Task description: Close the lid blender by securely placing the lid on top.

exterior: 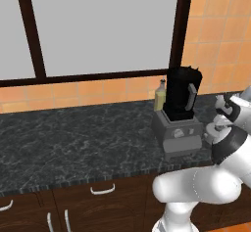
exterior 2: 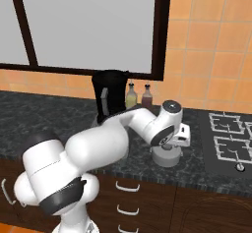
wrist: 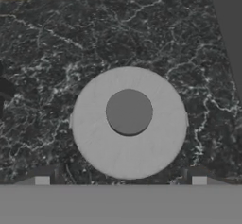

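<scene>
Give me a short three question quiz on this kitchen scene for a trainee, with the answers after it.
1. True or false: the lid already sits on the blender.
2. Where does the lid lie? A) on the stove B) flat on the counter, below the gripper C) inside the jar
3. Fill in: the gripper's jaws are ____.

Key:
1. False. The jar's top is uncovered.
2. B. In the hand view the lid lies ahead of the two fingertips.
3. Open, standing wide apart and holding nothing.
</scene>
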